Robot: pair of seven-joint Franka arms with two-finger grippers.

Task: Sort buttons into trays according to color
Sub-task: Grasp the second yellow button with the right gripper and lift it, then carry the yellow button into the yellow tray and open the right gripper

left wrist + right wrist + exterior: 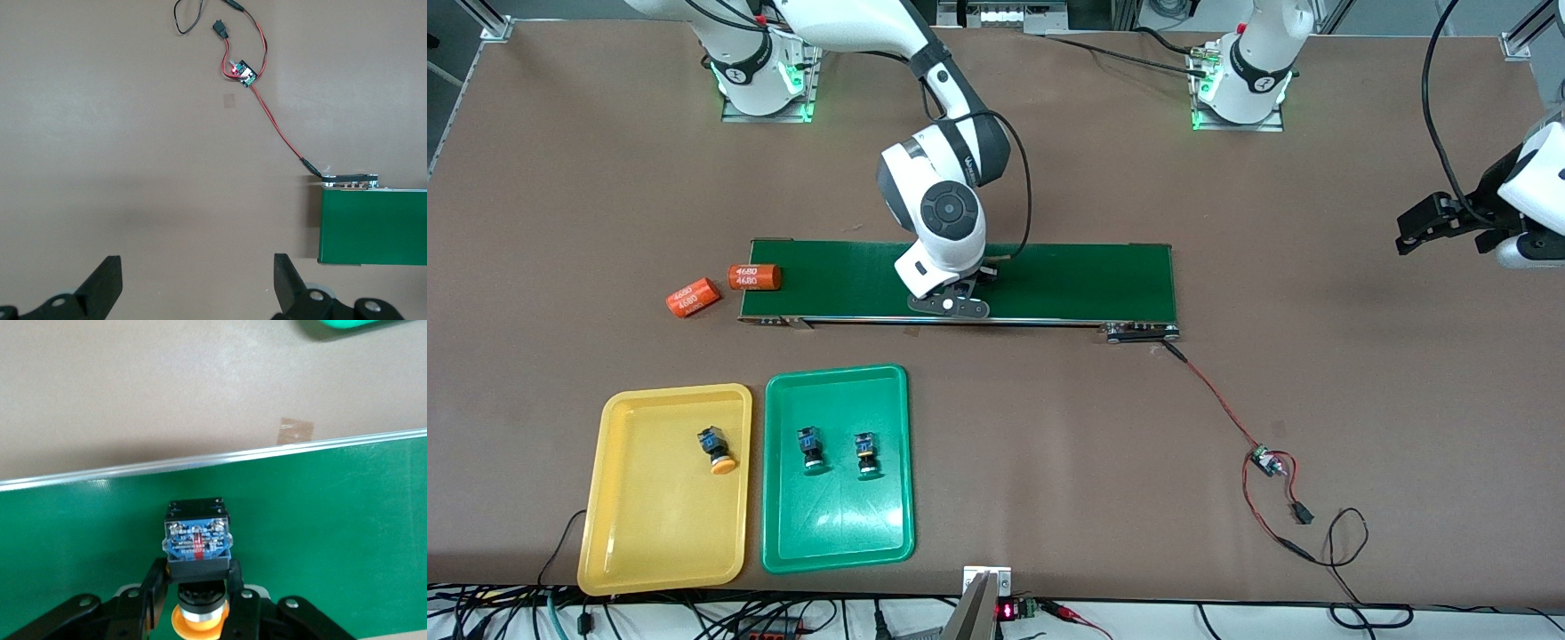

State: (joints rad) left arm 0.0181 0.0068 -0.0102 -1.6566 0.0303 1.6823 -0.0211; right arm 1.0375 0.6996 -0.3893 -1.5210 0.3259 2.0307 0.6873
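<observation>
Right gripper [198, 587] pinches the yellow button [197, 550] on the belt [1067, 280] by its neck below the stiff, light, blocky body; left gripper [198, 283] waits open.

Wide bare desk [1360, 418] toward the left arm's end, only a thin red cable [1214, 391] and small board [1264, 460] crossing it. The conveyor belt [1085, 283] lies mid-desk, with the right arm [943, 213] low over its middle. Two orange cylinders [725, 286] crowd its end. Yellow tray [627, 516] and green tray [871, 533] sit just beside each other, only a narrow gap between.
</observation>
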